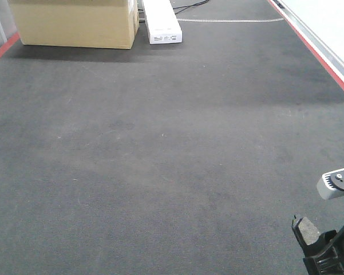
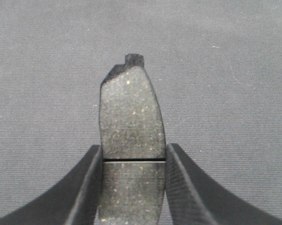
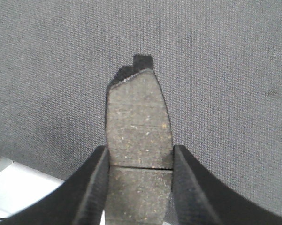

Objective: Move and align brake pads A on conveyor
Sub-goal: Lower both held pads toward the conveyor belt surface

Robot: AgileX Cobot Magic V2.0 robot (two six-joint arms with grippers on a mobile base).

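The left gripper, jaws narrowed to pad width, clamps a dark-grey curved flat brake pad, tab toward 12 o'clock. The right gripper, at 5 o'clock in the front view, clamps a second brake pad. Both are over the dark-grey felt-like conveyor belt.

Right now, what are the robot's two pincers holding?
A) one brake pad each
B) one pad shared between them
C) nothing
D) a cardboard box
A: the left pincer clamps a dark pad, and the right pincer clamps a second pad.
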